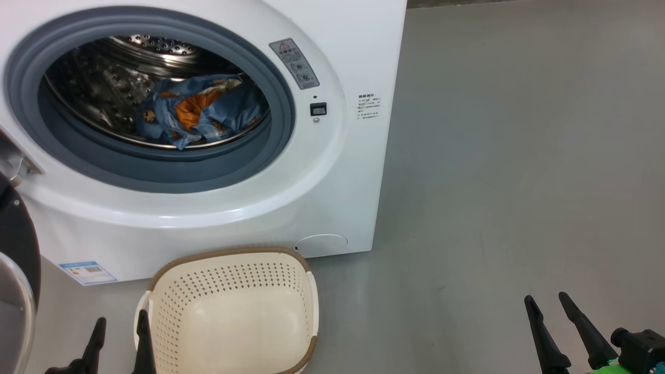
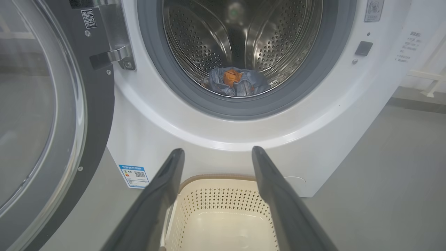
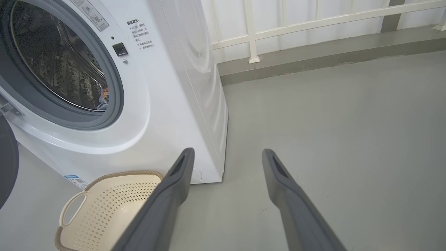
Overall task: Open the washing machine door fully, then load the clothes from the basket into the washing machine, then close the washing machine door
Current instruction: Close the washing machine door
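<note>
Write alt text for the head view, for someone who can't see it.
A white washing machine stands open with blue printed clothes inside, its black door swung out at the left edge. An empty cream basket sits on the grey floor before it. The open left gripper shows by the basket, the open right gripper at lower right.

1. Left gripper (image 1: 120, 317): two long black fingers (image 1: 93, 340), slim and tapering to blunt points.
2. Right gripper (image 1: 545, 296): a matching pair of black, cone-like fingers that broaden toward the base.
3. Black rounded fitting (image 1: 641, 345) at the base of the right gripper, next to a bright green part (image 1: 605, 370).
4. Finger surface seen close up in the wrist views: smooth, matte dark grey, with a shallow elongated recess (image 3: 278, 166) on the inner face near each tip.
</note>
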{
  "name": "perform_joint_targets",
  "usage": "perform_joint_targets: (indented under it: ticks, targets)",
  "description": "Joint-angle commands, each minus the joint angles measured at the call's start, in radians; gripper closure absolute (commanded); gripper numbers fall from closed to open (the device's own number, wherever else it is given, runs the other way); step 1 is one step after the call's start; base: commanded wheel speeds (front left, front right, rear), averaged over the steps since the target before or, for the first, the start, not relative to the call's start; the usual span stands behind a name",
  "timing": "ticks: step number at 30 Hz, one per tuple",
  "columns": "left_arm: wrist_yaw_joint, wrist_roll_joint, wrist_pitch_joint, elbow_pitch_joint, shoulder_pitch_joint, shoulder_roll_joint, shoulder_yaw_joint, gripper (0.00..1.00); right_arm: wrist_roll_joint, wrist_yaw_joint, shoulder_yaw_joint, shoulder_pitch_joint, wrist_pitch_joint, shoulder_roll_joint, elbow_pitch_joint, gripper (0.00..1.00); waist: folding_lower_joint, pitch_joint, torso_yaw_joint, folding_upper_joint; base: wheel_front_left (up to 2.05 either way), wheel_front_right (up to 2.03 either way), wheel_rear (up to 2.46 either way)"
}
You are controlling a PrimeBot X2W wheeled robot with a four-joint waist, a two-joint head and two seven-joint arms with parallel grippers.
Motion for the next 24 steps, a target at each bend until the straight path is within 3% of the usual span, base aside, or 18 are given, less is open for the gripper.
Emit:
perform_joint_targets:
  ticks: [1, 24]
  targets:
    - [0.0, -0.009, -0.006, -0.029, -0.013, 0.011, 0.029, 0.0, 0.014, 0.003, 0.02, -0.008, -0.005, -0.017, -0.026, 0.0, 0.0, 0.001, 0.0, 0.0, -0.09, 0.09, 0.0]
    - [0.004, -0.017, -0.006, -0.049, -0.014, 0.011, 0.011, 0.0, 0.015, 0.003, 0.017, -0.012, -0.005, -0.016, -0.029, 0.0, 0.0, 0.008, 0.008, 0.0, -0.95, 0.95, 0.0]
